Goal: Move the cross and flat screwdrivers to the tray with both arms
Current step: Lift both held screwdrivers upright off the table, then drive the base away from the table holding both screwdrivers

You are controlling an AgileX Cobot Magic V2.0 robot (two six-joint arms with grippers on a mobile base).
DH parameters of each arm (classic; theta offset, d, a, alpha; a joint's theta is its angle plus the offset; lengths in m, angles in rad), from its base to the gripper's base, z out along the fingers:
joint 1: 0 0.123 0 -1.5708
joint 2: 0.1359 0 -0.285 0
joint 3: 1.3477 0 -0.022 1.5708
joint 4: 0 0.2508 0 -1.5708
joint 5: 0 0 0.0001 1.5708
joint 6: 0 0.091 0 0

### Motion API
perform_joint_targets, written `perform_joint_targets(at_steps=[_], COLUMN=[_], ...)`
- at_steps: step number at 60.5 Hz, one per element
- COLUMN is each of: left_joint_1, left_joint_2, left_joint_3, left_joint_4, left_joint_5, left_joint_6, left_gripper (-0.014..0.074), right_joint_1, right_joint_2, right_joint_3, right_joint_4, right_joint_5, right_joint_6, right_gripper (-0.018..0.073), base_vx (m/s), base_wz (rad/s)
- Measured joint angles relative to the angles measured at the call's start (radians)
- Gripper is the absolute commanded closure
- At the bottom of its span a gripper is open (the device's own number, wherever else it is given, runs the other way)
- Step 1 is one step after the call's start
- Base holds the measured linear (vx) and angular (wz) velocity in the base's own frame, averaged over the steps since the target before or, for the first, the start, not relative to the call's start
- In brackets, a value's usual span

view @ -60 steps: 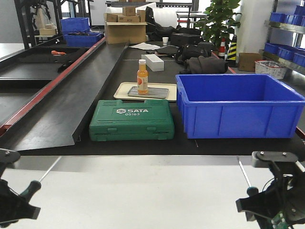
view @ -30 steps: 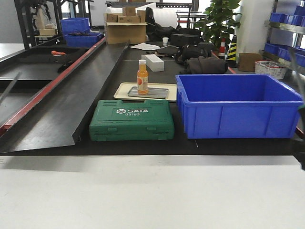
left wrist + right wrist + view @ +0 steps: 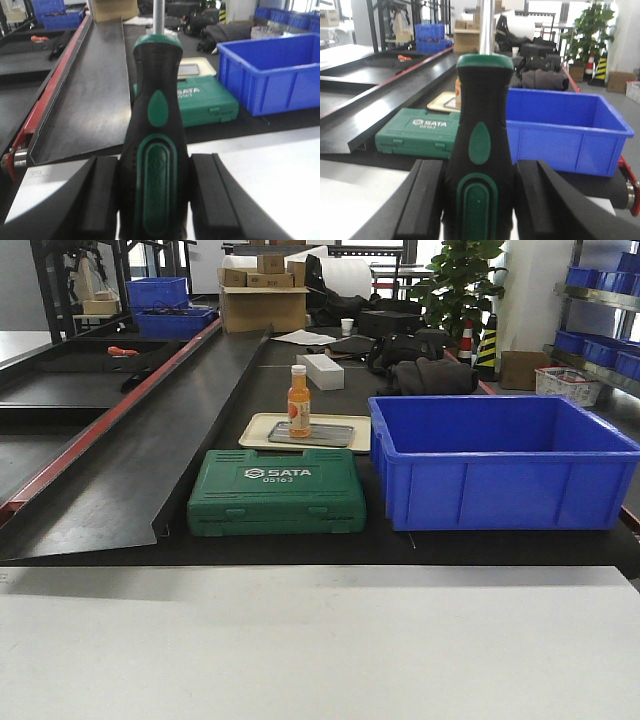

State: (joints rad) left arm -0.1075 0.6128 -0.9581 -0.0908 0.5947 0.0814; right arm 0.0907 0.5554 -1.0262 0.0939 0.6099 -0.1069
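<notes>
Warehouse bench, front view: a white tabletop [image 3: 320, 650] in the foreground. Behind it a black belt carries a green tool case [image 3: 277, 490], a blue bin [image 3: 500, 465] and, beyond the case, the beige tray [image 3: 258, 430]. Neither arm shows here.

Left wrist view: the left gripper [image 3: 157, 200] is clamped on the left screwdriver [image 3: 156, 125], pads flat against the handle. The shaft runs straight ahead and its tip is out of frame, so cross or flat cannot be told. The tray lies ahead, slightly right, past the case.

Right wrist view: the right gripper [image 3: 481, 205] grips the right screwdriver [image 3: 482, 135] likewise, shaft forward. The tray lies ahead and left — mirrored. Judged: neither arm is clearly nearer, and each must carry forward over the case.
</notes>
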Motion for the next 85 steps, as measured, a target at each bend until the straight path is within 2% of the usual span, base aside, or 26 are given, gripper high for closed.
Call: perform_joint_targets(at_steps=[19,37,85], left_joint_1=[0.000,0.000,0.000], left_joint_2=[-0.023,-0.023,-0.023], left_joint_3=[0.000,0.000,0.000], left_joint_4=[-0.005,-0.005,-0.006], left_joint_5=[-0.010,-0.017,-0.016], left_joint_6=[0.003,0.003,0.003], left_gripper=[0.0595,0.0594,0.0594], right_joint_1=[0.000,0.000,0.000], right_joint_2=[-0.055,-0.055,-0.055], right_joint_3=[0.000,0.000,0.000], right_joint_4=[0.001,0.001,0.001], right_joint_5=[-0.013,0.056,0.056], right_joint_6=[0.000,0.000,0.000], right_gripper=[0.0567,0.0567,0.0567], base_vx=[0.00,0.00,0.00], base_wz=[0.00,0.00,0.00])
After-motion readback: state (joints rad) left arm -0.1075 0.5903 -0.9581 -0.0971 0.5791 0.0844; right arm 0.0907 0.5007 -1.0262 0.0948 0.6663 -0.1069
